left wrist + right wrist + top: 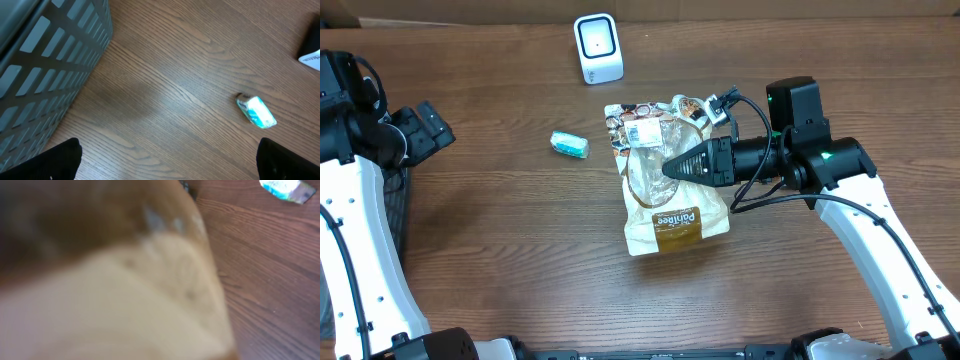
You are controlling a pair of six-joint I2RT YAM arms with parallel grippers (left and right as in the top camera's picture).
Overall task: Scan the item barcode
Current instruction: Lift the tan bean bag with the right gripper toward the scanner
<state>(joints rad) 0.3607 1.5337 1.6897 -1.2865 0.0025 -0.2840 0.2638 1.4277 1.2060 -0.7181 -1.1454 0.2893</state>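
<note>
We see the bag (675, 225) held up above mid-table, label end toward the scanner (598, 48). The right gripper (670, 167) grips its clear middle, fingers together. A teal packet (570, 144) lies to its left; farther off, the left gripper (170, 165) hangs spread wide.

Figure: table, packet and basket.
The table (520, 260) is brown wood with visible grain. A small teal-and-white packet (570, 144) lies flat on it, left of centre and touching nothing. In the left wrist view, a grey slatted basket (50, 65) fills the upper left corner, well apart from the packet (256, 111). The right wrist view cuts off the packet (282, 189) at its top edge.
</note>
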